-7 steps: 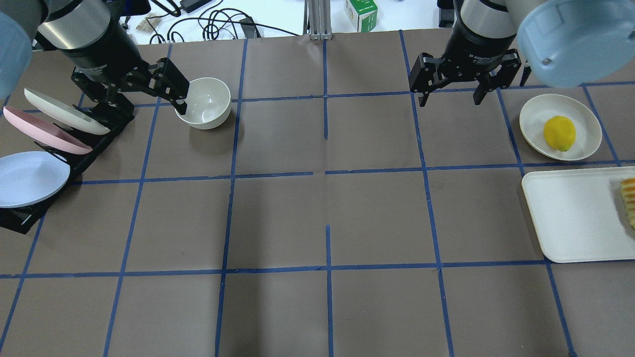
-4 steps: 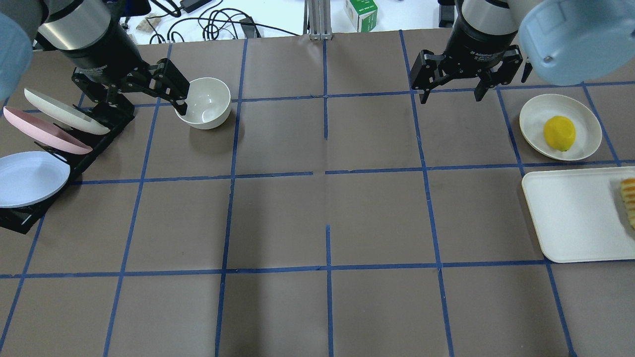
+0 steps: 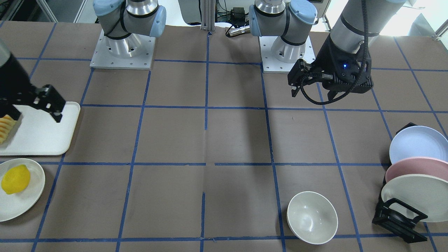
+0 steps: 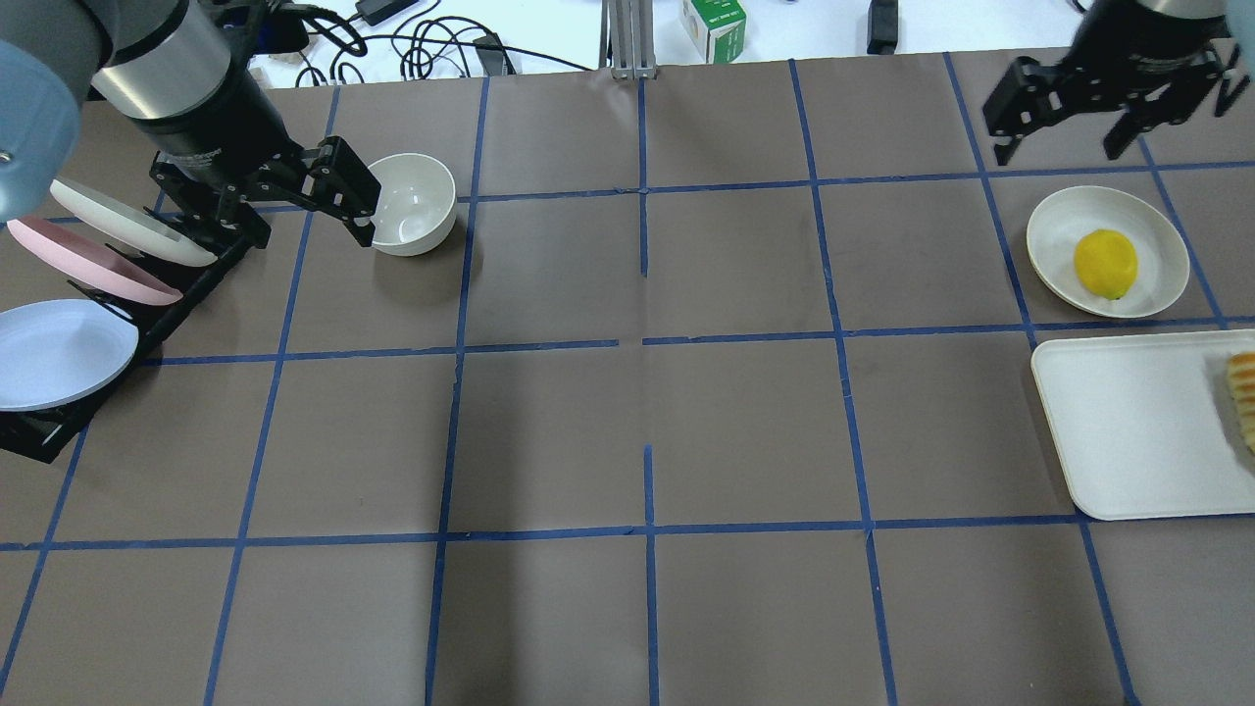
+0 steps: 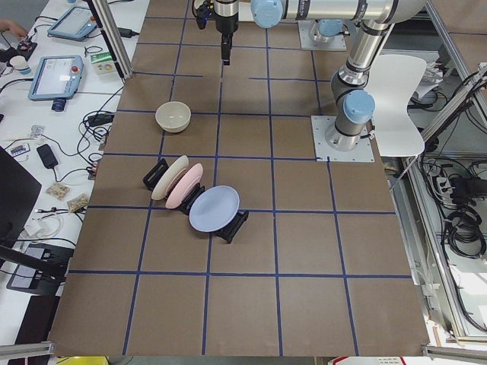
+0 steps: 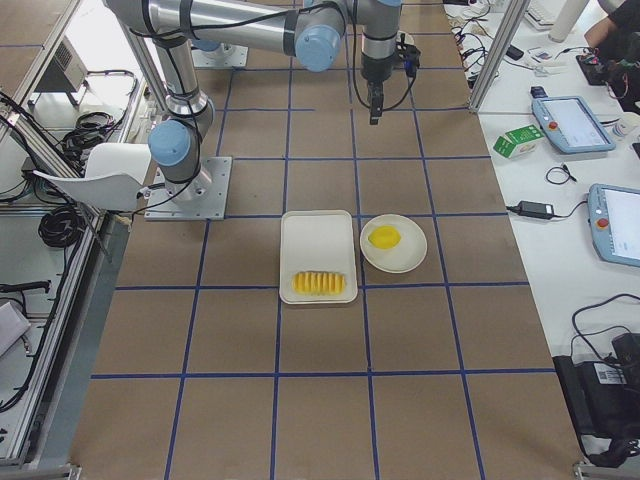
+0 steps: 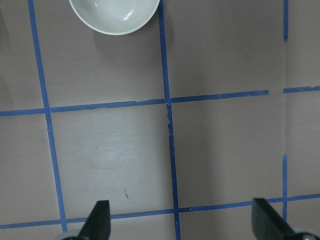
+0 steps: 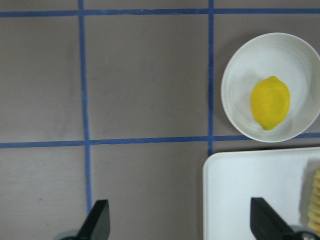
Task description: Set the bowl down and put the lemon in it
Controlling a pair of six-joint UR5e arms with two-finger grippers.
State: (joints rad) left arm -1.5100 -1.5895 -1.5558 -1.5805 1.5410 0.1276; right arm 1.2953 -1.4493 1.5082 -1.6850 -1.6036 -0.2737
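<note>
The off-white bowl (image 4: 417, 208) stands upright on the table at the far left; it also shows in the front view (image 3: 312, 217) and at the top of the left wrist view (image 7: 115, 15). My left gripper (image 4: 314, 238) is open and empty, raised above the table beside the bowl and apart from it. The yellow lemon (image 4: 1105, 263) lies on a flat off-white plate (image 4: 1054, 221) at the far right, and shows in the right wrist view (image 8: 270, 102). My right gripper (image 4: 1057, 153) is open and empty, raised, behind and left of the plate.
A black rack (image 4: 196, 279) with cream, pink and blue plates stands at the left edge beside the bowl. A white tray (image 4: 1128, 431) with sliced yellow-orange food (image 4: 1243, 397) lies in front of the lemon's plate. Cables and a green carton (image 4: 714, 27) lie beyond the far edge.
My left gripper has hardly moved and is still open beside the bowl; the bowl stays on the table. My right gripper has moved right, toward the lemon's plate.
</note>
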